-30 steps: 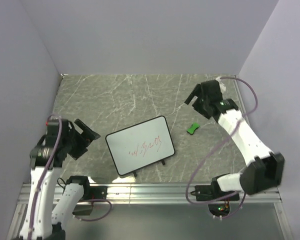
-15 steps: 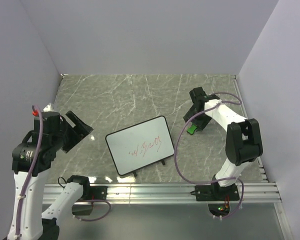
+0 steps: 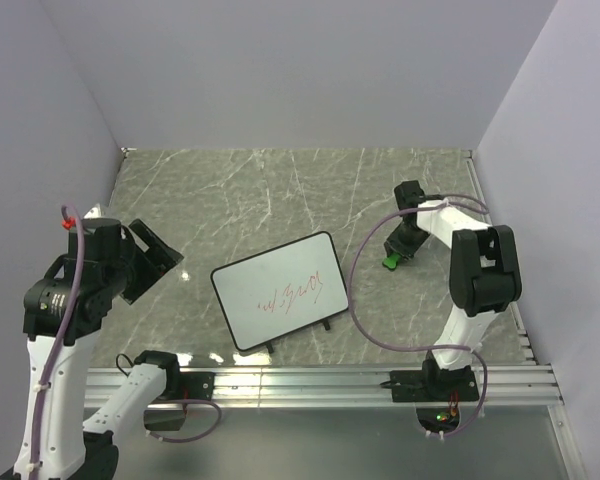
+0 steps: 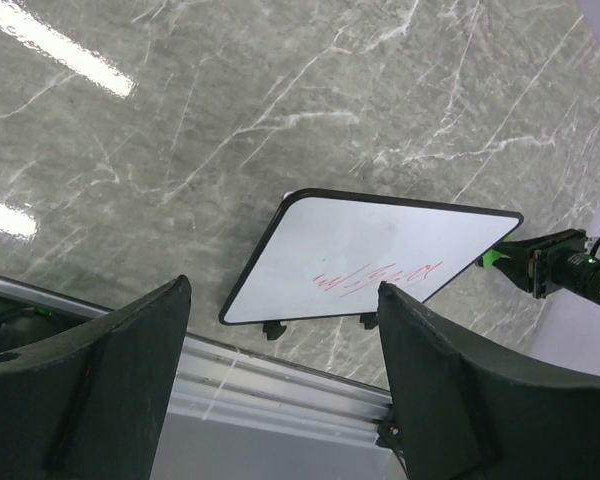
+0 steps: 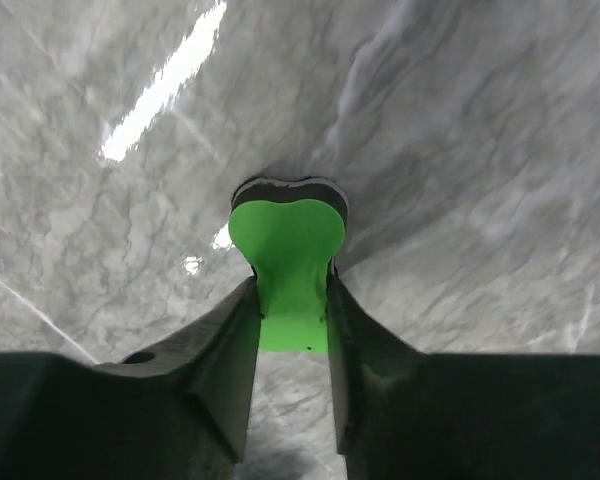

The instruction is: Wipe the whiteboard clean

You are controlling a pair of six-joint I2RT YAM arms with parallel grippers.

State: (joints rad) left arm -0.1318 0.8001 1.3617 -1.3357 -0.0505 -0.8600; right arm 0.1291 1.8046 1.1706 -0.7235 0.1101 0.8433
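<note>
right gripper point(image 5: 292, 290) clamped on eraser point(image 5: 285, 235), per wrist view | left gripper point(image 4: 282, 290) apart | whiteboard point(image 4: 370, 255) scribbled

The whiteboard point(image 3: 280, 290), a small flat rectangle with a glossy white face, thin black rim and rounded corners, is lying face up on the marble table point(image 3: 230, 195), resting on small black feet, turned slantwise and carrying red scribbles point(image 3: 298, 292) near its middle.

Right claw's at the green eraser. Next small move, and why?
Probably lift the green eraser just clear of the table: the right claw looks closed on its waist, and the whiteboard carries red scribble to wipe.
</note>
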